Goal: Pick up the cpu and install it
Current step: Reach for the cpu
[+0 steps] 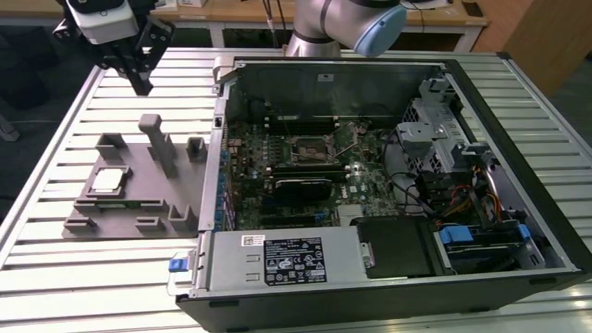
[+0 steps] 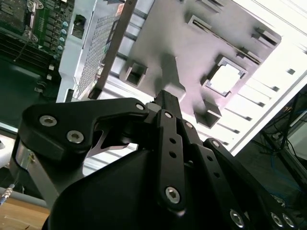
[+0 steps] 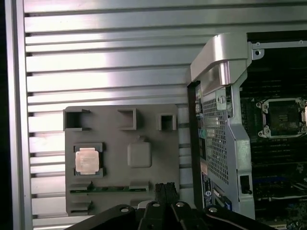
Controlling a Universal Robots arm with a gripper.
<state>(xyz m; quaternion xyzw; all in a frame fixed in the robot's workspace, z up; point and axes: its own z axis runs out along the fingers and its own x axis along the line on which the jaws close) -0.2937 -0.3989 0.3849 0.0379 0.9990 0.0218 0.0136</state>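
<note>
claw [image 1: 143, 87] hovers above the tabletop [image 1: 65, 291], fingers together, empty | cpu [image 1: 108, 180] seated flat in grey holder [image 1: 138, 186], top exposed for picking | socket [image 1: 308, 148] faces up in opened case [image 1: 518, 97]

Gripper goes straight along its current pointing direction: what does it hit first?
Probably the grey holder plate, near its upright post, not the cpu. Depth is unclear; the gripper hangs above it.
</note>
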